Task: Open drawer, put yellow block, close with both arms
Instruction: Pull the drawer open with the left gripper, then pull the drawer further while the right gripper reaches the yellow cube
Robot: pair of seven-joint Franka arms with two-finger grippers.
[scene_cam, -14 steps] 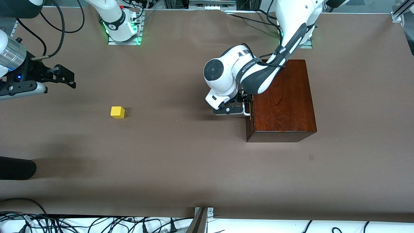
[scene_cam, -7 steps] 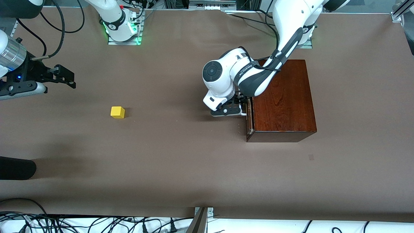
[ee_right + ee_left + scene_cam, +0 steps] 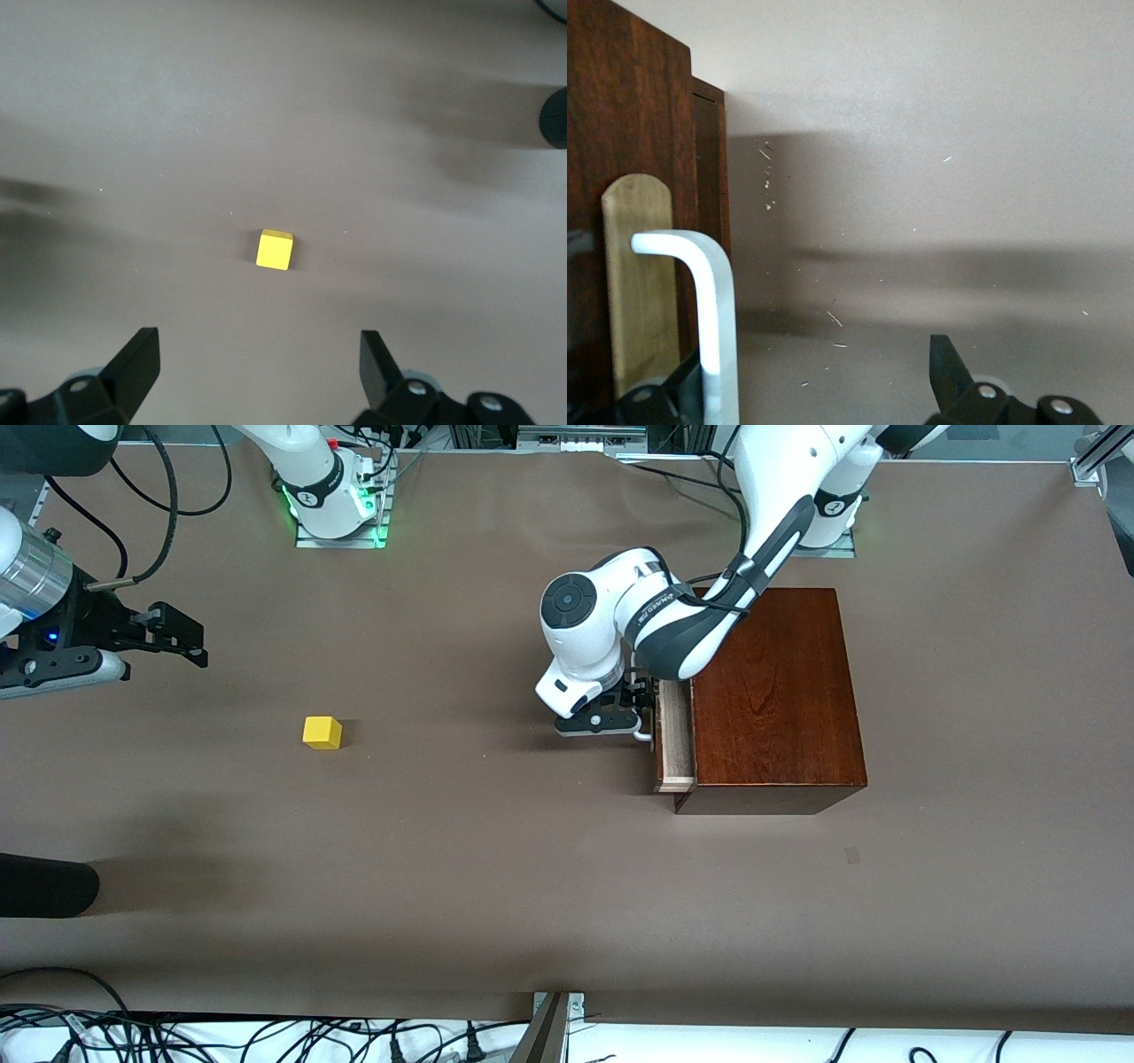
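Note:
The mahogany box point(image 3: 775, 691) stands toward the left arm's end of the table. Its drawer point(image 3: 676, 735) is pulled out a little, so a strip of pale tray shows. My left gripper point(image 3: 640, 710) is at the drawer's front point(image 3: 629, 115). It is open, with one finger tucked behind the white handle point(image 3: 713, 292) and the other well away from it point(image 3: 946, 367). The yellow block point(image 3: 322, 732) lies alone on the brown table toward the right arm's end. My right gripper point(image 3: 190, 642) waits open in the air over the table near that end, and the block point(image 3: 275, 250) shows ahead of its fingers.
A black rounded object point(image 3: 44, 886) juts in at the table's edge toward the right arm's end, nearer the front camera than the block. Cables point(image 3: 266, 1036) run along the table's front edge. Bare brown table lies between the block and the box.
My left gripper has moved toward the right arm's end, drawing the drawer from shut to slightly open by its handle. The right arm and the block have not moved.

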